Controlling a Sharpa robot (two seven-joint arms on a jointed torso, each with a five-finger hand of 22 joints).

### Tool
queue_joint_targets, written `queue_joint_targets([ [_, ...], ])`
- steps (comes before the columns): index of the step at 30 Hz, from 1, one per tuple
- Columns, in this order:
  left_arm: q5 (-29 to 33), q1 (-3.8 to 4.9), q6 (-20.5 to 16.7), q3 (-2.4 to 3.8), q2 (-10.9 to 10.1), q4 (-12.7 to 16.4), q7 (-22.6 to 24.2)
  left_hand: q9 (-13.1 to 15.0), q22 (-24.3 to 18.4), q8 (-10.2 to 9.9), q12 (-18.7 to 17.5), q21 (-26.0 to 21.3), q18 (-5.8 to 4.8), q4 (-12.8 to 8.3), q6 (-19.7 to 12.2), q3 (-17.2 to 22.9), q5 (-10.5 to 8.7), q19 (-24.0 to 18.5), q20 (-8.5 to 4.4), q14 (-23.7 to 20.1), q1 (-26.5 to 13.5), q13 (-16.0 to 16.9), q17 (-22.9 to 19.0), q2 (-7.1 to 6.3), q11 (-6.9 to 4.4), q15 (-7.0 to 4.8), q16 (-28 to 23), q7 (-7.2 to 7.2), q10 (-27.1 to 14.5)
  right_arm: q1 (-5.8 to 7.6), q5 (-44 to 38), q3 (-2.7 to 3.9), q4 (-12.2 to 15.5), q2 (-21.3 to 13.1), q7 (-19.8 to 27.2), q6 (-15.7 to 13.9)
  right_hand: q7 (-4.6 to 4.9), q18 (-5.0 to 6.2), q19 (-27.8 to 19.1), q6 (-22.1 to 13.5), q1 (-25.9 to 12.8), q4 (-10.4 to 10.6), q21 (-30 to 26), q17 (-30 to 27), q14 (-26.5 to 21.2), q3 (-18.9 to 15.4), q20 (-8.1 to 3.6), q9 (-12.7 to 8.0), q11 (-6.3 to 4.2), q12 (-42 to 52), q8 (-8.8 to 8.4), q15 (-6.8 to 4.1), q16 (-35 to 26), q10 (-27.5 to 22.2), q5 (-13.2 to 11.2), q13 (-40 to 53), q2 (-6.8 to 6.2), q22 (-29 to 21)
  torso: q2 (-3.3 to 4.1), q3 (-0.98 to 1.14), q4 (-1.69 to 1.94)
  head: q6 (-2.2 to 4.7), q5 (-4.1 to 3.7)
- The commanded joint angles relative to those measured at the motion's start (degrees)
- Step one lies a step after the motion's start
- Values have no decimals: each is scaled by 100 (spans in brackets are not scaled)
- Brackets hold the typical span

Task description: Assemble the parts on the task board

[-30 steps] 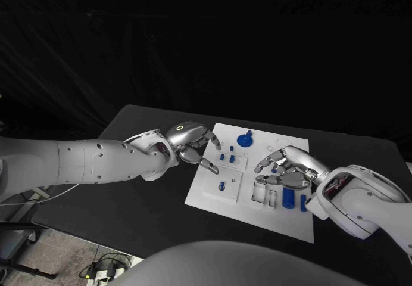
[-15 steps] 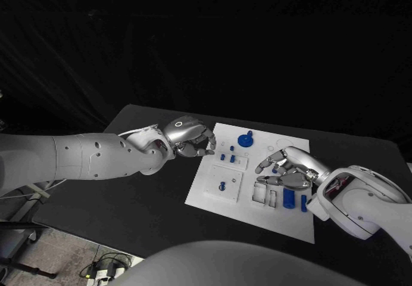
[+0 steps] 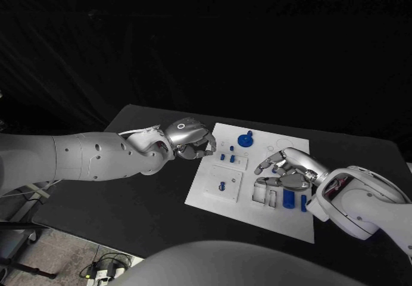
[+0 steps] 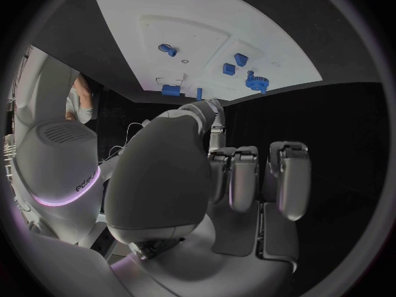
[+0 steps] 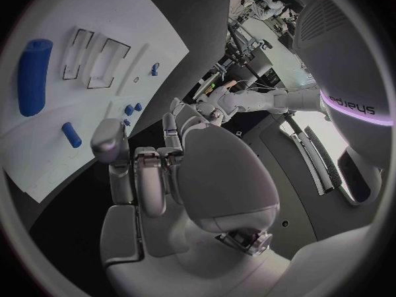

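Partly, my right hand (image 3: 290,168) hides the task board (image 3: 225,193), fingers curled, contents indiscernible. Left hand (image 3: 194,142): clenched empty beside the board. Long blue part (image 5: 33,76): flat, along the board's edge.

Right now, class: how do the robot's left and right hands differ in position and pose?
The left hand sits beside the board's left edge, over the black table; the right hand is above the board's right side. The left hand's fingers are curled in; the right hand's look looser. Both hold nothing.
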Motion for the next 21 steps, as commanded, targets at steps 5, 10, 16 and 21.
queue_joint_targets([
  [5,-46,9,246,3,35,21,-63,-93,1505,-136,13,14,-41,-9,86,111,-145,603,59,602,-44,1506,1506,34,39,52,14,4,605,-19,-157,-2,-12,24,-52,125,3,-8,53,-23,61,-29,81,1509,597,12,-31,-7,-26,21,-5,-26,20,596,9,1500,-3,712,-2,-2,2,-1,-7],
  [10,-41,9,287,3,44,26,-62,-114,1505,-164,13,14,-41,-18,127,90,-106,603,62,602,-28,1506,1506,-2,37,55,14,4,605,-34,-473,-3,-43,130,-44,92,0,-34,153,-33,13,-6,204,1509,597,-16,-46,-31,-35,21,-28,-40,20,596,-128,1500,-23,746,-1,-1,-1,-1,-3],
  [16,-113,7,239,2,54,51,81,-187,1505,-272,13,14,-41,-20,184,-164,-110,603,72,602,19,1506,1506,-80,48,60,14,-7,605,-91,-1253,-2,-140,430,-96,42,-7,-123,481,-10,-7,5,625,1509,597,-22,-69,-105,-47,21,-93,-67,20,596,-175,1500,-42,864,4,0,8,-1,-13],
  [21,-110,4,216,1,52,53,146,-360,1505,-537,13,14,-41,24,59,-629,-225,603,95,602,-66,1506,1506,39,89,96,14,49,605,-167,-1898,-1,-332,780,-281,133,-1,-195,758,-61,-39,25,985,1509,597,-27,-97,-229,-60,21,-219,-86,20,596,-185,1500,-80,959,0,-1,13,-1,8],
])
